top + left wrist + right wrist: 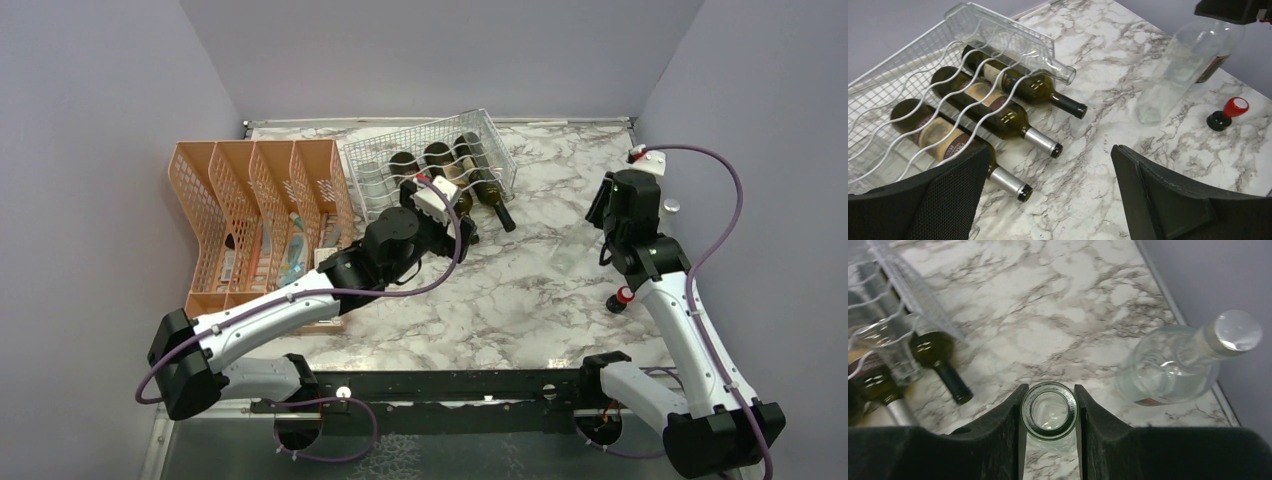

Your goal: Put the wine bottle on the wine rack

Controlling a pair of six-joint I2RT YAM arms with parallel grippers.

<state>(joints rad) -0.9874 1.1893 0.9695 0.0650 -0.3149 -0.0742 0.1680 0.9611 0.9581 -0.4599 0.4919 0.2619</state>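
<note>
One clear glass wine bottle (1048,434), open at the mouth and apparently empty, stands upright on the marble table (1048,315) at the right side, well apart from the wine rack (898,70). The right gripper (1049,390) is clamped narrowly on its neck just below the lip.

My judgement is that it will feel fairly light but is rigid, smooth and breakable. Held by the neck alone it could swing or slide through the pads, so the lip is the useful catch. It must be tipped onto its side before it meets the wavy wires. I see no label on it from above.

Just beside it, against the wall, stands a capped bottle (1173,365) with a silver top and a red strip at its foot, too small to read. A red stopper (1235,106) sits near on the table.

At the wine rack, three dark bottles (1013,117) lie in the lower cradles, necks sticking out. Their tan labels show no legible writing. Another clear bottle (1013,42) lies on the upper tier. The left gripper (1048,150) hangs in front of the rack with its jaws wide and nothing between them.
</note>
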